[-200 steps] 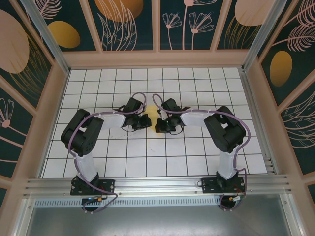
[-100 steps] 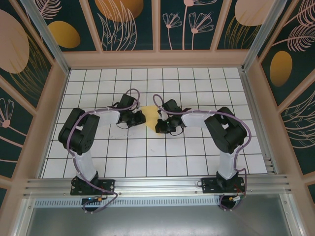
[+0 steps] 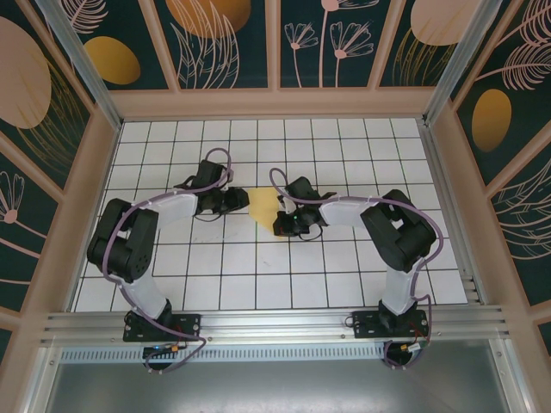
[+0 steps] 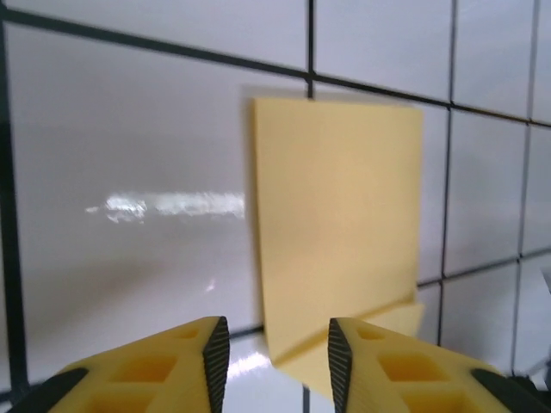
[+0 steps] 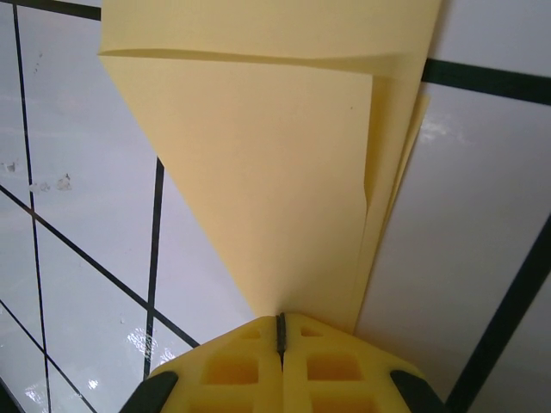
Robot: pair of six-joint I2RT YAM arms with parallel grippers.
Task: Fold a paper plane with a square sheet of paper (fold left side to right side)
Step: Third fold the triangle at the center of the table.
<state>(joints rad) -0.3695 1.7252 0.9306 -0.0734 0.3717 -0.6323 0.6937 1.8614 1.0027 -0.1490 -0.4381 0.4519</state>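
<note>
The yellow square sheet of paper (image 3: 262, 204) lies with its near left corner folded in on the white tiles, not in the shape of a paper plane. My left gripper (image 3: 235, 200) stands just left of it, open, with the sheet's near corner ahead of its fingertips (image 4: 215, 357) and nothing gripped. My right gripper (image 3: 281, 226) sits at the sheet's near right corner. In the right wrist view its jaws (image 5: 280, 331) are shut, and the yellow paper (image 5: 258, 172) narrows to a point right at their seam, with its layers fanning slightly on the right.
The table (image 3: 258, 275) is a white grid of tiles with black lines, walled by a wooden frame (image 3: 275, 103) at the back and sides. A metal rail (image 3: 275, 325) runs along the near edge by the arm bases.
My left gripper has opened and drawn back to the left, off the paper, leaving more of the folded sheet in sight. The right gripper has stayed put.
</note>
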